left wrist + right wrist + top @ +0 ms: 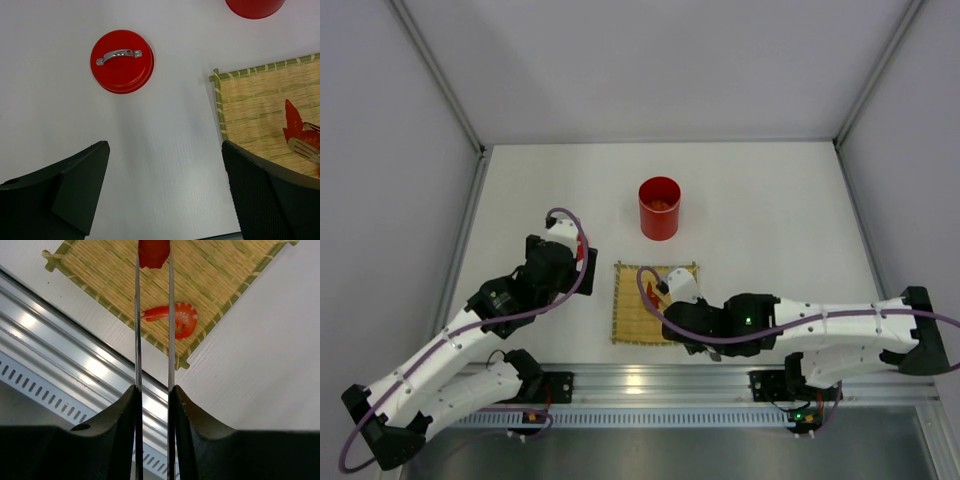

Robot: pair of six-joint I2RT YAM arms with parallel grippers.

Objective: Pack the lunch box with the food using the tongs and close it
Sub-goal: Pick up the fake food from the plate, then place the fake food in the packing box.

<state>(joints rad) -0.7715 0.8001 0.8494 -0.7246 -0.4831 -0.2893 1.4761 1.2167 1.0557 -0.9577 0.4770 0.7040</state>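
The red lunch box [659, 208] stands open behind the bamboo mat [630, 320]; its base also shows in the left wrist view [255, 6]. Its red lid [122, 61] with a silver handle lies flat on the table, ahead of my left gripper [165, 165], which is open with nothing between its fingers. My right gripper [154, 390] is shut on the silver tongs [137, 330]. The tong tips pinch a red food piece [154, 252] over the mat. A pink shrimp-like piece [177, 320] lies on the mat beside the tongs.
An aluminium rail [650, 380] runs along the table's near edge, just on the near side of the right gripper. Grey walls enclose the table on the left, the right and the far side.
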